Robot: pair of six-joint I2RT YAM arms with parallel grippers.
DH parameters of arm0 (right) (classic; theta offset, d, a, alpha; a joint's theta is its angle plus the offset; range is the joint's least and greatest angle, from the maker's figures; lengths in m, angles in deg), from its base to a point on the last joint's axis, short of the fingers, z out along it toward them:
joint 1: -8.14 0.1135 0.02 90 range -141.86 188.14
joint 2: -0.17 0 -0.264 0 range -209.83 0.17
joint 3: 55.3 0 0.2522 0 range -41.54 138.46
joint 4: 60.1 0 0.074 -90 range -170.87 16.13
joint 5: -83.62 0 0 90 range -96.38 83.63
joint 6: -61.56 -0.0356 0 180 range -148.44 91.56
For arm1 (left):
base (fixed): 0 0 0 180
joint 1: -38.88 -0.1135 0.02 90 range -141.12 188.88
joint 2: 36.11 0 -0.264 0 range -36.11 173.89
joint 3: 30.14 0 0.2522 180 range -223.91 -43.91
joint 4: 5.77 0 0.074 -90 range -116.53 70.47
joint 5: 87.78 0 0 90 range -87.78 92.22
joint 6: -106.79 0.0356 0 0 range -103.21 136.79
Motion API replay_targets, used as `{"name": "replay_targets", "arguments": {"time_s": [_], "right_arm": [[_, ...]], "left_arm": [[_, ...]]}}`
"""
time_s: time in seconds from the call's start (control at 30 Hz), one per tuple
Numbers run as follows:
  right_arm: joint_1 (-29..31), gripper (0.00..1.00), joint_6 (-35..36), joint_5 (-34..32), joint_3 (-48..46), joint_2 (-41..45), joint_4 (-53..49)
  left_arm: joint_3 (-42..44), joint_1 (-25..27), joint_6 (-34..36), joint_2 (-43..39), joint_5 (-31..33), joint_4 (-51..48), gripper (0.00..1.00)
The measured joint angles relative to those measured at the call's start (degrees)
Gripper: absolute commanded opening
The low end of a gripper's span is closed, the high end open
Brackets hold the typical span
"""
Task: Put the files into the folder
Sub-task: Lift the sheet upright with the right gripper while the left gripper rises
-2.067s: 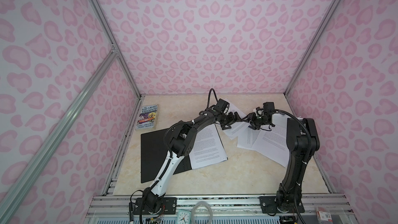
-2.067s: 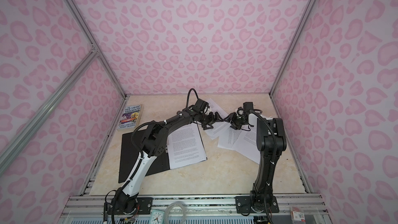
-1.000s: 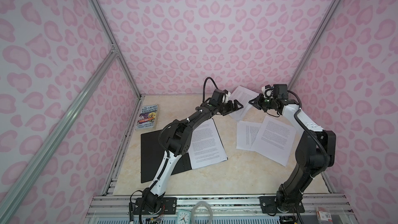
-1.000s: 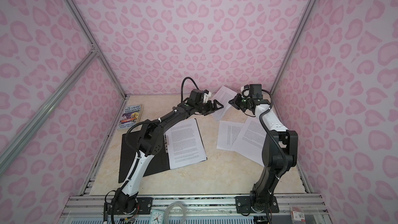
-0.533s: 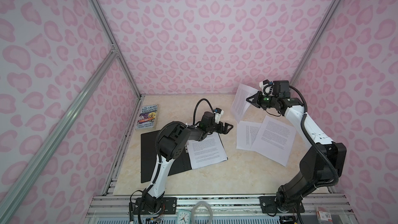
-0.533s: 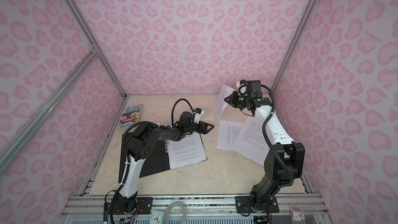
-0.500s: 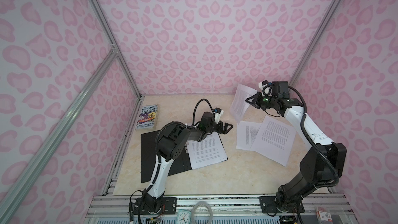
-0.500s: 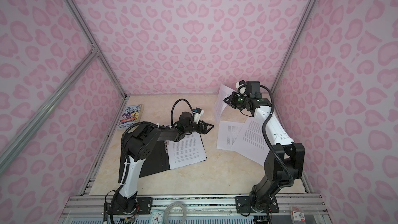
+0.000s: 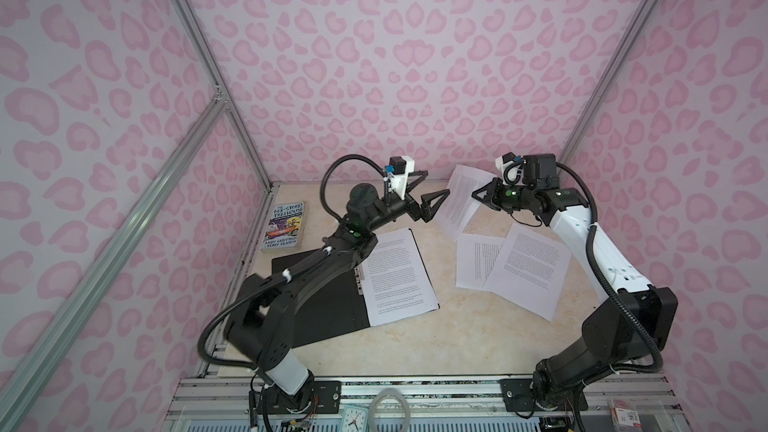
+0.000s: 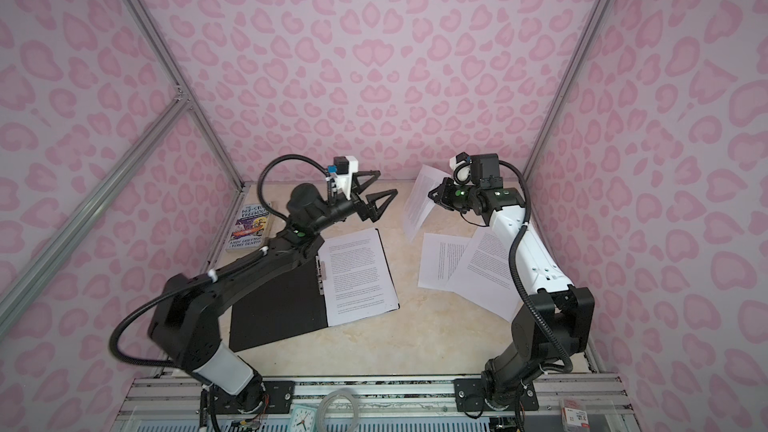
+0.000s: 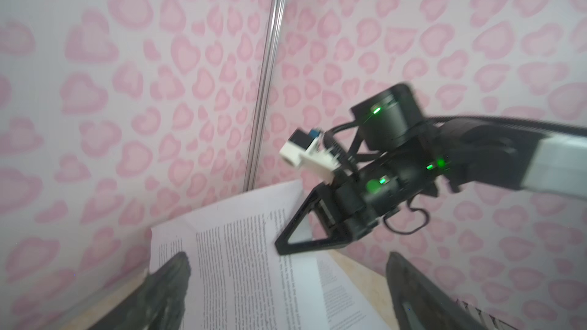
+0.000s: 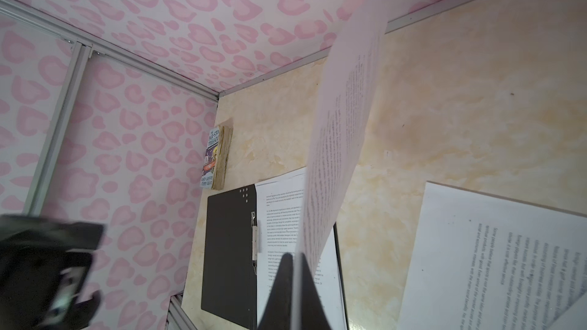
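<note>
Hanging limp over the back of the beige marbled table (image 9: 415,351), a thin white printed paper sheet (image 9: 459,197) was clamped by the closed right gripper (image 9: 478,196) with the left gripper (image 9: 437,183) held wide open beside it, floppy, light, slippy stuff, probably best pinched at an edge.

left arm (image 9: 320,270) raised, jaws wide | right arm (image 9: 579,238) raised, jaws clamped

Cream marbled counter (image 9: 415,347), items lying flat.
Open black folder (image 9: 328,313) left; two overlapping printed sheets (image 9: 524,272) right; paperback book (image 9: 285,225) rear left.
</note>
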Motion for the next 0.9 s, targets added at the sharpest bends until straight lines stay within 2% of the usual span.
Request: {"name": "replay_targets", "arguments": {"time_s": [0.07, 0.13, 0.3, 0.47, 0.7, 0.9], "right_arm": [[0.7, 0.00, 2.9, -1.8, 2.7, 0.0, -3.6], [1.8, 0.00, 5.8, -3.3, 5.3, 0.0, -6.9], [7.0, 0.00, 14.0, -8.3, 14.1, -1.6, -15.9], [14.7, 0.00, 22.4, -14.6, 21.2, -2.6, -22.3], [25.3, 0.00, 34.8, -24.0, 21.2, 0.4, -24.9], [30.5, 0.00, 42.6, -31.7, 19.4, 1.6, -24.9]], "left_arm": [[1.3, -0.2, 1.9, -10.7, 0.1, 0.7, 0.98], [1.7, 0.0, 4.7, -15.1, 0.0, 3.0, 0.98], [4.9, -0.2, 12.1, -19.5, 0.6, -18.1, 0.98], [5.4, -0.2, 22.3, -25.5, 1.3, -30.7, 0.97], [4.6, -1.3, 33.3, -25.8, 4.7, -45.0, 0.99], [2.0, -2.1, 39.2, -22.8, 6.1, -51.7, 0.98]]}}
